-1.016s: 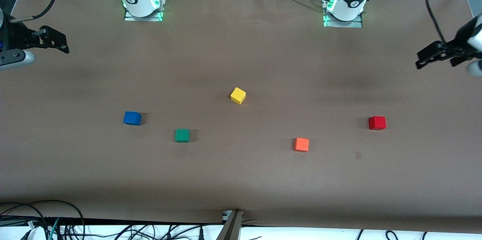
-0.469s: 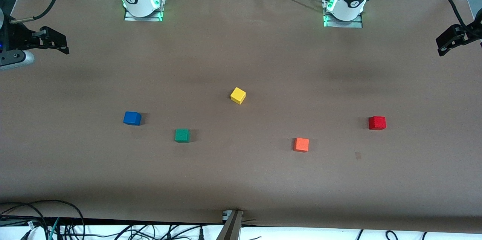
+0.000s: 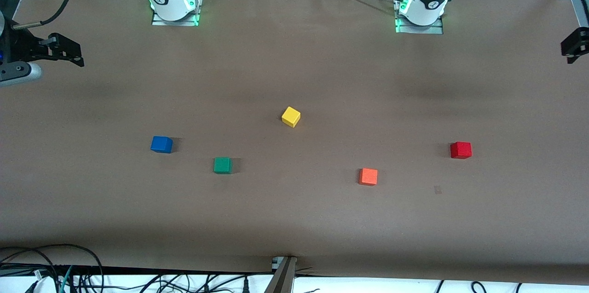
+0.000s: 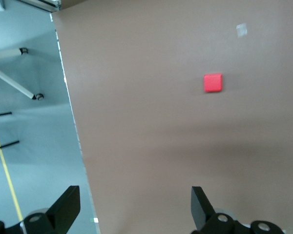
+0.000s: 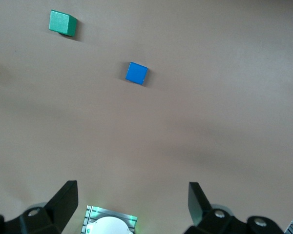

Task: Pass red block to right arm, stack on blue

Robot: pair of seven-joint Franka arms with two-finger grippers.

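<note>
The red block lies on the brown table toward the left arm's end. The blue cube lies toward the right arm's end. My left gripper hangs high over the table's edge at the left arm's end, open and empty, well away from the red block. My right gripper waits high over the table's edge at the right arm's end, open with nothing between its fingers.
A green cube lies beside the blue one, nearer to the front camera. A yellow cube sits mid-table and an orange cube beside the red block. Both arm bases stand along the table's back edge.
My left gripper has swung outward toward the table's edge at the left arm's end, still open. The right arm and all the cubes have not moved.
</note>
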